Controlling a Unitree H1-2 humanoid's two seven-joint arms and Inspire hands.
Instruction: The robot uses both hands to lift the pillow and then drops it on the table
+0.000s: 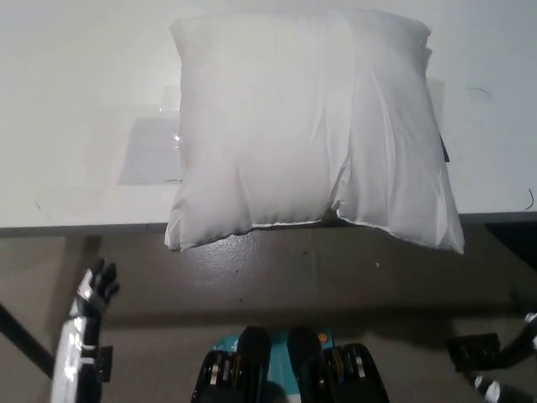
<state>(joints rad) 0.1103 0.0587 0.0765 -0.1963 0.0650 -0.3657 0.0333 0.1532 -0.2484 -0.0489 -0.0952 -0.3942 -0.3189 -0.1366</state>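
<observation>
A: What sits closest to the robot?

B: Its left hand, low at the lower left, below the table edge and over the floor. It holds nothing; whether the fingers are spread or curled, I cannot tell from here.

A: And the right hand?

B: Only a sliver shows at the lower right corner, pale and partly cut off by the picture's edge. I cannot tell how open it is. Nothing visible is in its grasp.

A: Where is the pillow?

B: The pillow lies on the table, farther out than both hands, roughly in the middle. Its near edge hangs slightly over the table's front edge. It is white, plump and creased down the middle.

A: Is either hand touching it?

B: No. Both are well apart from it, lower and nearer the robot, one to each side.

A: Anything else on the table?

B: A patch of clear tape just beside the pillow's left edge.
</observation>
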